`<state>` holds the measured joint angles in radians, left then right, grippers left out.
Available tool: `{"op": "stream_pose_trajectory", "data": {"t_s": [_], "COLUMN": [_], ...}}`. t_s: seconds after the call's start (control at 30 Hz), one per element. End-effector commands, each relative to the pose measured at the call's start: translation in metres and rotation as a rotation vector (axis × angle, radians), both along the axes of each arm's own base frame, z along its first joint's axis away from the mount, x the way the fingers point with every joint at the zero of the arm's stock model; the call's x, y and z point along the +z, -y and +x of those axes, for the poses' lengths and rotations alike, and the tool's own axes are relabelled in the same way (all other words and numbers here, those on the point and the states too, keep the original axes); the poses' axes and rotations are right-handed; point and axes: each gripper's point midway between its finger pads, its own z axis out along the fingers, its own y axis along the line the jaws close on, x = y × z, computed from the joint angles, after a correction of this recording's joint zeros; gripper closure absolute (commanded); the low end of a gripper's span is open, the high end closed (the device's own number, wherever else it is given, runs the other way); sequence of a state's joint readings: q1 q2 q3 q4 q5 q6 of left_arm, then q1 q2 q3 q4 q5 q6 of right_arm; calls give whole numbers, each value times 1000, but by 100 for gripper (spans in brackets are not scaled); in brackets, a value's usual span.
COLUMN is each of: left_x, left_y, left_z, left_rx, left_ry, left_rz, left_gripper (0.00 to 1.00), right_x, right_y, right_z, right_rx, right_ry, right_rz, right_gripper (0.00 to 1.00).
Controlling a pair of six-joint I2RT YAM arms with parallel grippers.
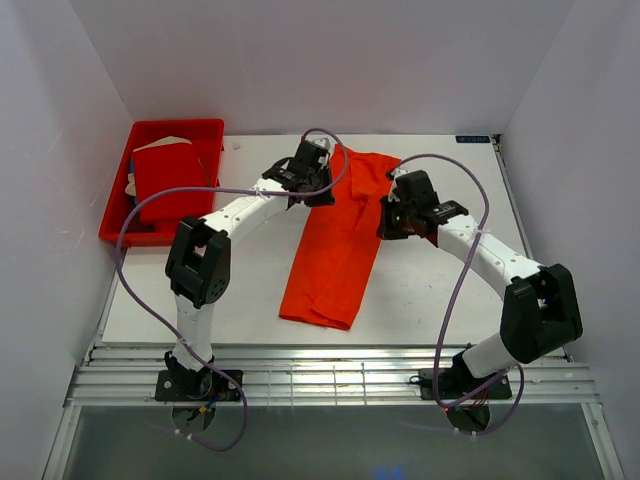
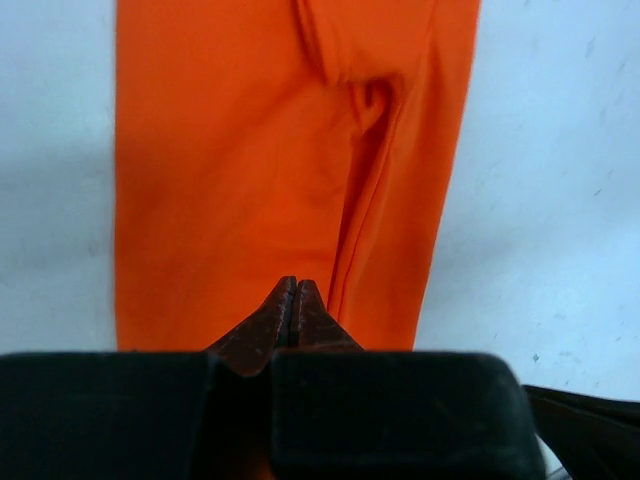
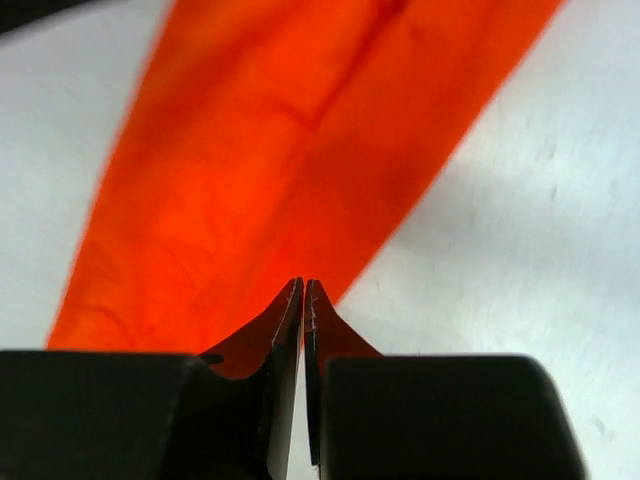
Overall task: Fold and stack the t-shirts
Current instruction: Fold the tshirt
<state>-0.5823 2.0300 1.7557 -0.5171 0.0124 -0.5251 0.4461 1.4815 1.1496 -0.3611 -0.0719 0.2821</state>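
Note:
The bright orange t-shirt [image 1: 338, 245] lies on the white table as a long narrow strip, running from the back middle toward the front. My left gripper [image 1: 318, 194] hangs over its far left edge, jaws shut with nothing between them; in the left wrist view the gripper [image 2: 293, 284] sits above the flat orange cloth [image 2: 240, 170]. My right gripper [image 1: 392, 226] is at the strip's far right edge, also shut and holding nothing; in the right wrist view its tips [image 3: 303, 284] hover at the border of the orange cloth [image 3: 270, 170]. The deeper red t-shirt [image 1: 170, 180] lies in the tray.
A red plastic tray [image 1: 113, 222] stands at the back left of the table [image 1: 440, 290], with something white under the red shirt. White walls close in the left, back and right sides. Purple cables loop over both arms.

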Motion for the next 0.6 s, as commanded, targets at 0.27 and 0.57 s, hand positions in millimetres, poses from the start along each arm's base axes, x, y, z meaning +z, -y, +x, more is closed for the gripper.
{"op": "stream_pose_trajectory", "data": {"t_s": [0.27,0.57], "left_x": [-58,-75], "left_y": [-27,-34], "left_z": [-76,-92], "left_rx": [-14,-7], "left_ry": [-171,-207], "left_rz": [16,14], "left_gripper": [100,100], "right_x": [-96,-110], "right_y": [7,-16], "right_z": [-43,-37], "right_rx": [-14,30], "right_ry": [-260,-295], "right_rz": [-113,-106], "right_gripper": [92,92]}}
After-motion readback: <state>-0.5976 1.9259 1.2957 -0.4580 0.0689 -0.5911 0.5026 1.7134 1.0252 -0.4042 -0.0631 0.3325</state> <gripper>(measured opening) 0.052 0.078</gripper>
